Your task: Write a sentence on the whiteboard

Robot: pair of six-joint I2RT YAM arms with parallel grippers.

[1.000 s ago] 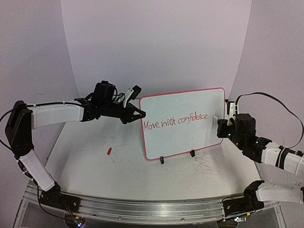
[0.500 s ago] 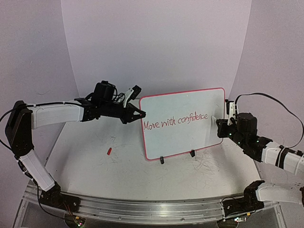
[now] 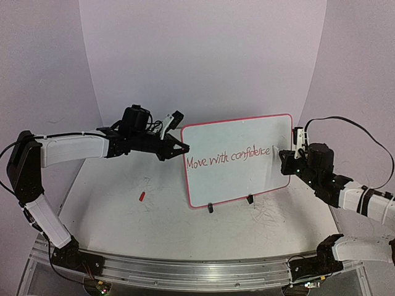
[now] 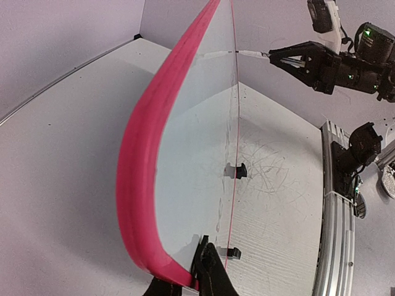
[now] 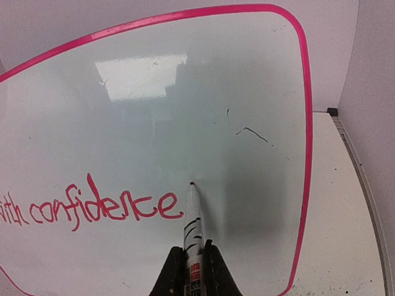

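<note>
The whiteboard stands upright on its clip feet, and its red rim curves across the left wrist view. The sentence reads "Move with confidence" in red; its end shows in the right wrist view. My left gripper is shut on the board's left edge, and its fingers pinch the rim. My right gripper is shut on a white marker. The marker's red tip meets the board just right of the last letter. From the left wrist view the right gripper reaches in from the far side.
A small red cap lies on the table left of the board. Grey scribble marks cover the table in front of the board. Two black clip feet hold the board's lower rim. A metal rail runs along the near edge.
The right arm has risen slightly and shifted left, bringing the marker tip just past the last word. The left arm and the board have not moved.
</note>
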